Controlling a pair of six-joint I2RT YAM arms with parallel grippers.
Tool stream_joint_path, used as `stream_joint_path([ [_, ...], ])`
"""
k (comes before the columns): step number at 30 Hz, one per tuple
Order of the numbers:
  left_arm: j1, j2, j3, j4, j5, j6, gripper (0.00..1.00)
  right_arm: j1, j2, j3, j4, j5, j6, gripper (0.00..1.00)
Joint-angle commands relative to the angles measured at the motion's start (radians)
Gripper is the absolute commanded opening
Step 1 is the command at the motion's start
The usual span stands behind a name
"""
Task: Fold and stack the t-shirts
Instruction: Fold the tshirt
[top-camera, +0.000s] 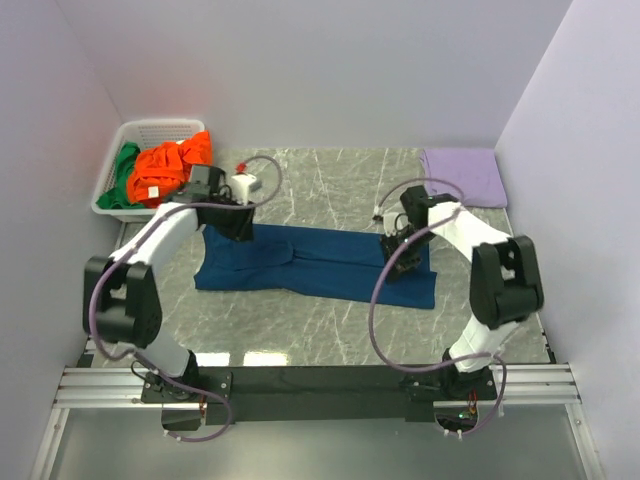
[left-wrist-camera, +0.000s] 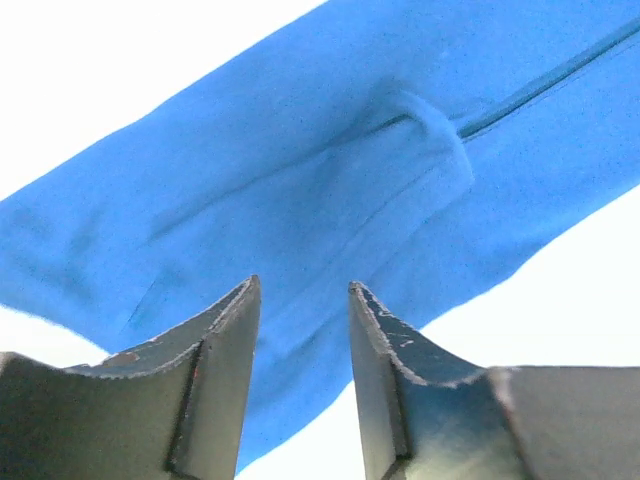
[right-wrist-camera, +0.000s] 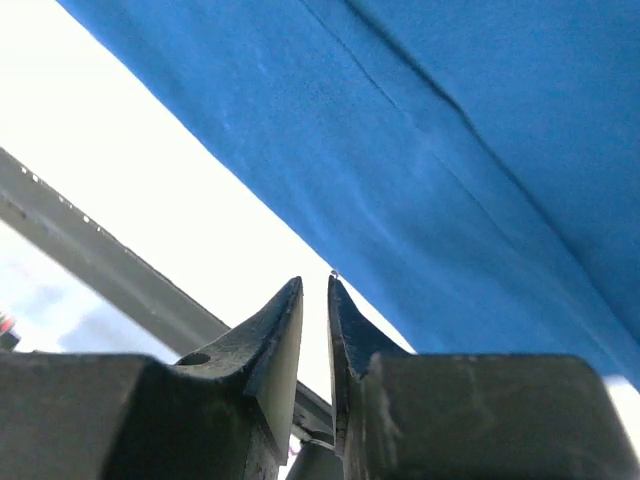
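I see the navy t-shirt (top-camera: 315, 263) lying in a long band across the worktop (top-camera: 330, 185), orange and green tees (top-camera: 165, 168) still in the basket (top-camera: 112, 170). My left tool (left-wrist-camera: 300, 290) hovers parted over cloth; my right tool (right-wrist-camera: 315, 282) sits almost closed at the hem, gripping nothing (as far as I can tell). Limp, light fabric: I'd pinch the edges.

**Marble table and what lies on it**

The grey marble table (top-camera: 330, 185) carries a blue t-shirt (top-camera: 320, 265) spread flat at centre. A white basket (top-camera: 112, 185) holding orange and green cloth sits at ten o'clock. A folded lilac cloth (top-camera: 462, 177) lies at two o'clock, well apart from the shirt.
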Motion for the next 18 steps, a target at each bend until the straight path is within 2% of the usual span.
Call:
stream_joint_path([
  [1, 0.106, -0.034, -0.028, -0.090, 0.039, -0.009, 0.47, -0.012, -0.098, 0.038, -0.001, 0.068, -0.022, 0.24],
  [2, 0.161, -0.024, -0.031, -0.128, 0.041, 0.006, 0.47, -0.011, -0.097, 0.038, -0.001, 0.088, -0.027, 0.24],
  [5, 0.234, -0.001, -0.059, -0.152, 0.059, 0.011, 0.47, -0.009, -0.072, 0.066, 0.045, 0.174, -0.033, 0.24],
  [11, 0.237, 0.062, -0.081, -0.115, 0.000, -0.076, 0.44, -0.009, 0.141, 0.280, 0.063, 0.217, -0.022, 0.22],
  [15, 0.237, 0.128, -0.084, -0.098, -0.055, -0.105, 0.43, -0.009, 0.265, 0.343, 0.062, 0.262, -0.021, 0.20],
  [18, 0.245, 0.127, -0.094, -0.092, -0.063, -0.102, 0.43, -0.010, 0.288, 0.340, 0.060, 0.288, -0.025, 0.19],
])
